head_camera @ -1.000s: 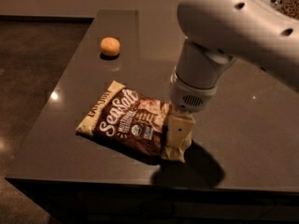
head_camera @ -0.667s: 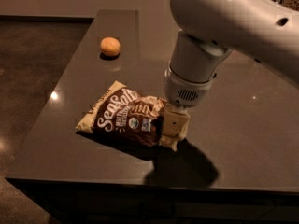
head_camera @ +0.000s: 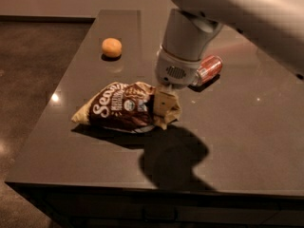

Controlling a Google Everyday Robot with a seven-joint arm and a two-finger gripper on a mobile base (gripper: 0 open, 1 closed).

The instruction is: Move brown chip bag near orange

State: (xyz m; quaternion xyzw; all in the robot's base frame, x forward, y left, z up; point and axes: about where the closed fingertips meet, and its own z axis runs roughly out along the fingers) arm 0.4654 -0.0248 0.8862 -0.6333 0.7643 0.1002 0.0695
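The brown chip bag (head_camera: 121, 109) lies on the dark table (head_camera: 247, 141) left of centre, crumpled, with its right end raised off the surface. My gripper (head_camera: 164, 104) comes down from the big grey arm and is shut on that right end of the bag. The orange (head_camera: 111, 47) sits at the far left of the table, behind the bag and well apart from it.
A red soda can (head_camera: 208, 69) lies on its side just behind and right of my wrist. The table's left edge (head_camera: 61, 94) runs close to the bag and the orange. The front edge is below the arm's shadow.
My arm has moved left and toward the back with the bag's right end in its grip. The bag has crumpled and tilted up. The red can has come into sight behind the arm.
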